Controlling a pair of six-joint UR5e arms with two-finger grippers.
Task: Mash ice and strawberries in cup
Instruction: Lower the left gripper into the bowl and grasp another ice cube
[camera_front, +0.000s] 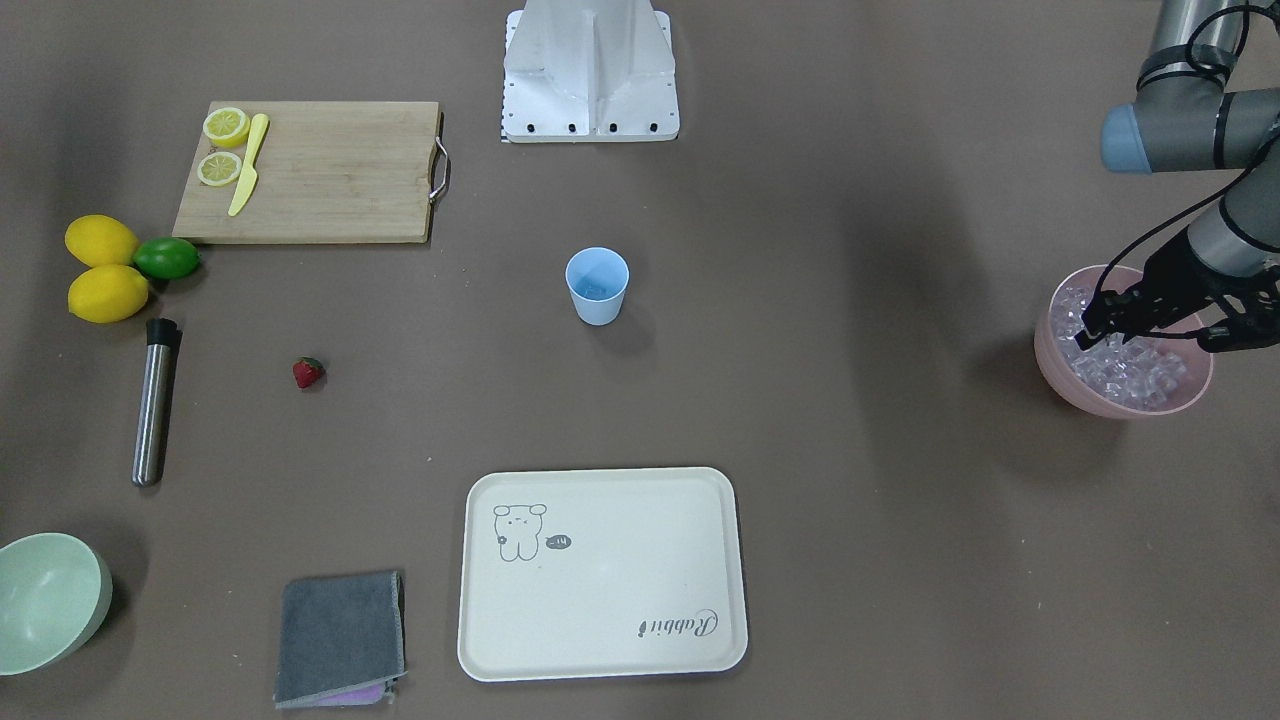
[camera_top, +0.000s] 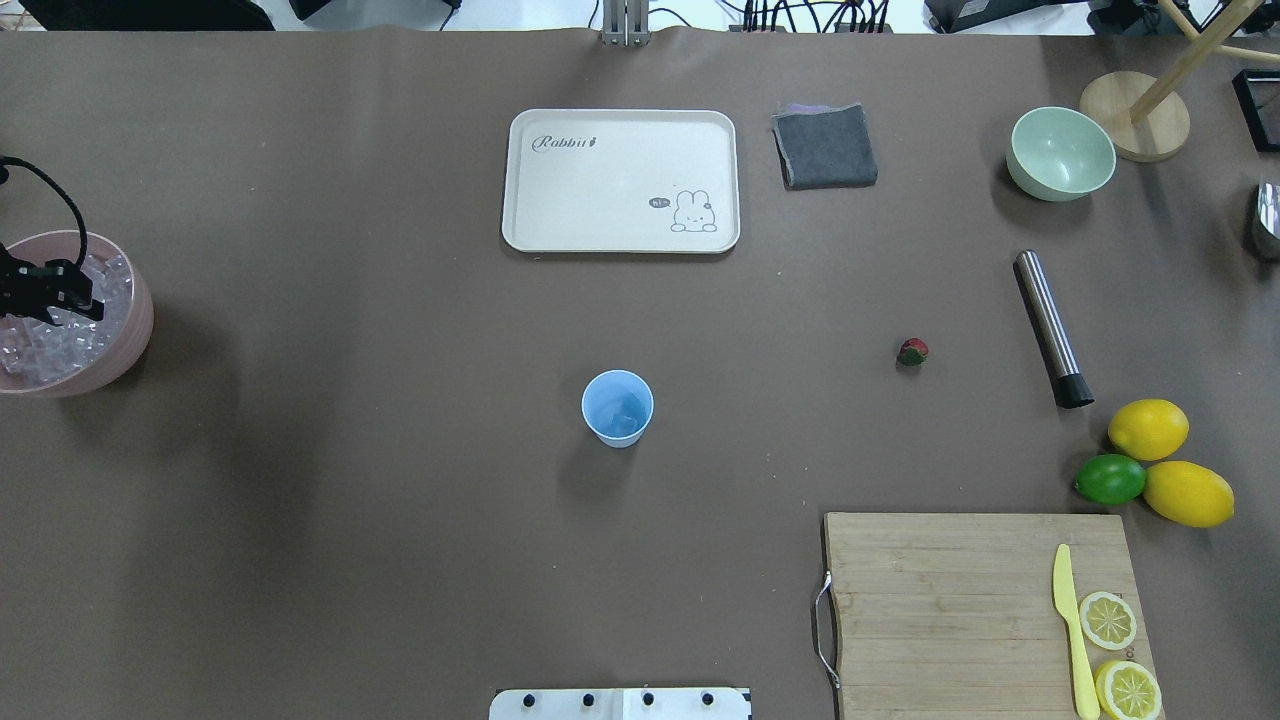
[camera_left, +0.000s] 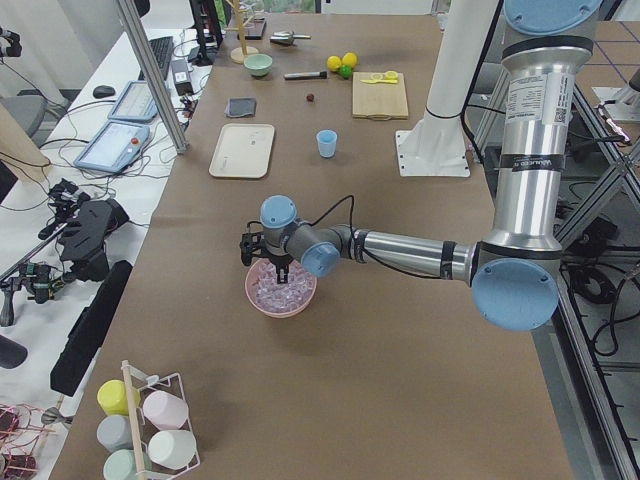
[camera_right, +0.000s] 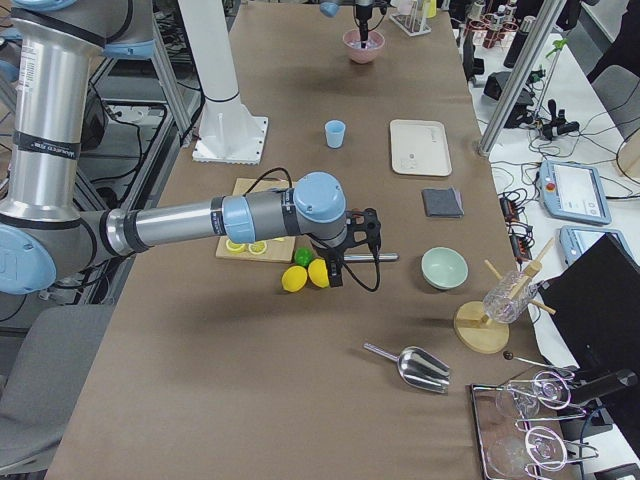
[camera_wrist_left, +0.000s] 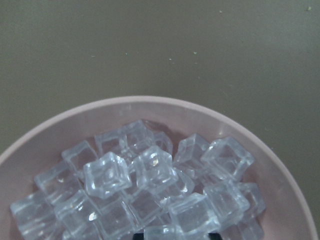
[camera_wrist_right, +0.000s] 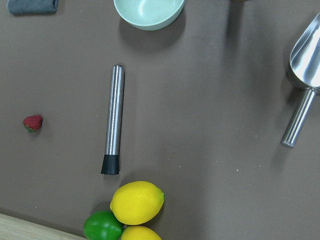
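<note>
The light blue cup (camera_front: 597, 285) stands upright at the table's middle (camera_top: 618, 407); a clear cube seems to lie in it. The strawberry (camera_front: 308, 372) lies alone on the table (camera_top: 912, 351) and shows in the right wrist view (camera_wrist_right: 33, 123). The ice (camera_front: 1135, 370) fills a pink bowl (camera_front: 1120, 405) at the table's left end (camera_top: 130, 330). My left gripper (camera_front: 1088, 332) reaches down into the bowl, its fingertips against either side of one cube (camera_wrist_left: 176, 234). My right gripper (camera_right: 345, 262) hovers above the lemons; it is open.
A steel muddler (camera_front: 155, 400) lies near two lemons and a lime (camera_wrist_right: 136, 202). A cutting board (camera_front: 330, 170) holds lemon halves and a yellow knife. There are also a cream tray (camera_front: 600, 600), a grey cloth (camera_front: 340, 635), a pale green bowl (camera_front: 45, 600) and a metal scoop (camera_wrist_right: 305, 75).
</note>
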